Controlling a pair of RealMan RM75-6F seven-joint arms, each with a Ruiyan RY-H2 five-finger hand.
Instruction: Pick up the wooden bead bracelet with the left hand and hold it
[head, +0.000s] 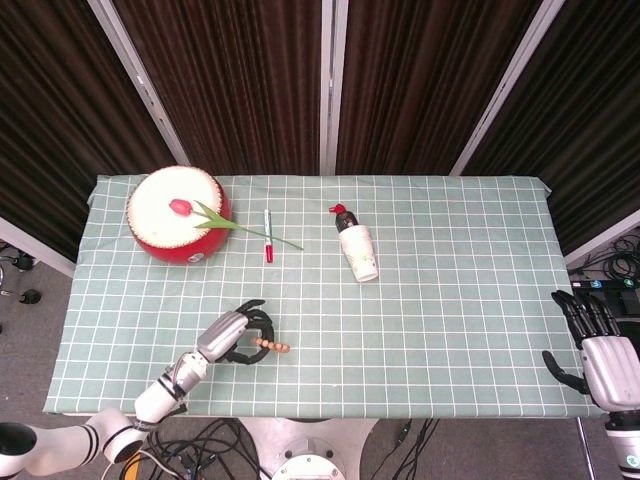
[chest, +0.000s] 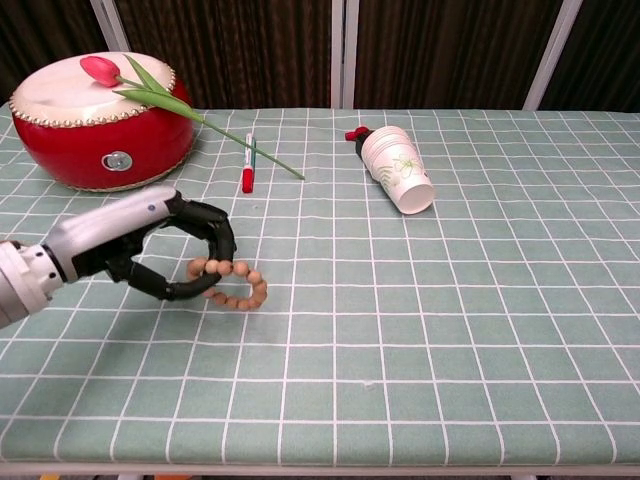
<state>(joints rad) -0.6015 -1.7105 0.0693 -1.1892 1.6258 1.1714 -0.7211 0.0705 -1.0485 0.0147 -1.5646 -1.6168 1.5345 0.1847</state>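
A big red drum (chest: 95, 125) sits at the far left of the desk (chest: 480, 330), which has a green checked cloth. A pink tulip (chest: 100, 69) lies on top of the drum. Near it lies a red pen (chest: 248, 162). Further right, white paper cups (chest: 397, 169) lie tipped over.

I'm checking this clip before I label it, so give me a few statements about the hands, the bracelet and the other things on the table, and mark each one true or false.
1. The left hand holds the bead bracelet. True.
2. The paper cups stand upright. False: they lie on their side on the tablecloth.
3. A tulip lies across the top of the red drum. True.
4. The right hand holds the red marker. False: it is off the table's right edge, fingers apart, holding nothing; the marker lies on the cloth near the drum.
5. The bracelet lies flat on the cloth. False: it hangs from the left hand's fingers.
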